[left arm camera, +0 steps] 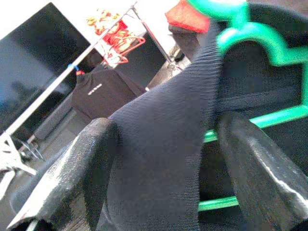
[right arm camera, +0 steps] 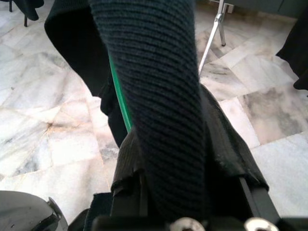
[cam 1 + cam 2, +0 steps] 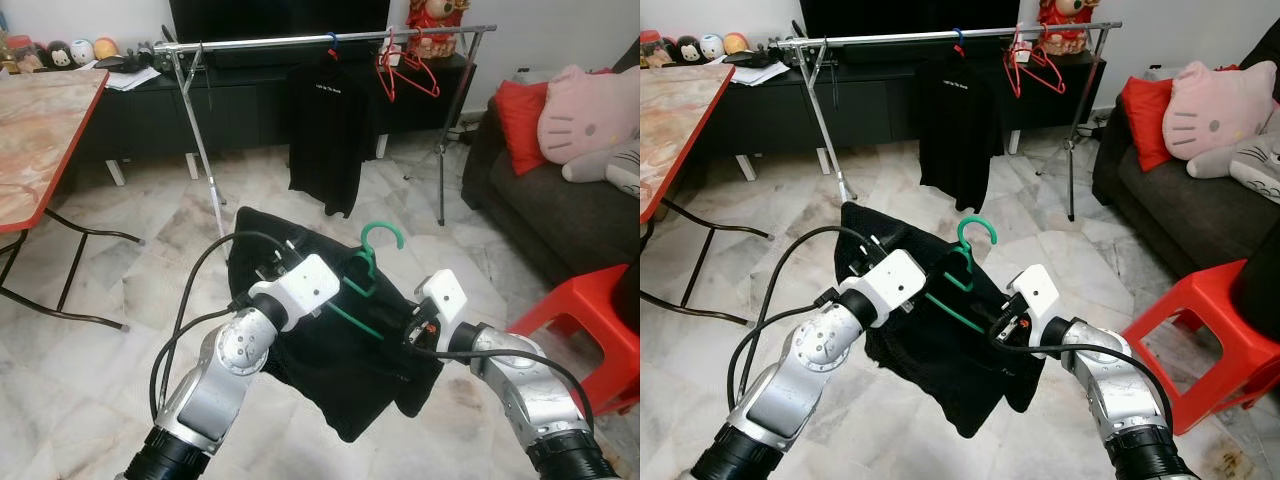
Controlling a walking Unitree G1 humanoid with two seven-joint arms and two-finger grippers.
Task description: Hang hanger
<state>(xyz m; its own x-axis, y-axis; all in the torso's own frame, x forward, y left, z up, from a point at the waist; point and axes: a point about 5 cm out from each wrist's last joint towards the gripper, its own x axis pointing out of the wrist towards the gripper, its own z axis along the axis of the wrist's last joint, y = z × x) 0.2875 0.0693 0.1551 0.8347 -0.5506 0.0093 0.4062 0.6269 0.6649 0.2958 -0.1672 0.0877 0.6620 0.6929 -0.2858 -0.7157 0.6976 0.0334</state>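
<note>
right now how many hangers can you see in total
4, maybe more hidden: a green hanger in the black garment between both grippers, a blue-hooked one holding the black shirt on the rail, and two red hangers beside it.

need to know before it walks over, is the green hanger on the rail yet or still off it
Off it. The green hanger, inside a black garment, is held between the left gripper and right gripper, short of the rail.

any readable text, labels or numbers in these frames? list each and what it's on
Nothing can be read for certain.
Black shirt hanging on the rack: a short line of white print across the chest, too small and blurred to read.
Papers on the TV console: no legible print.
Black garment on the green hanger, held between both grippers: a small faint mark on the lower front, too small to read.
</note>
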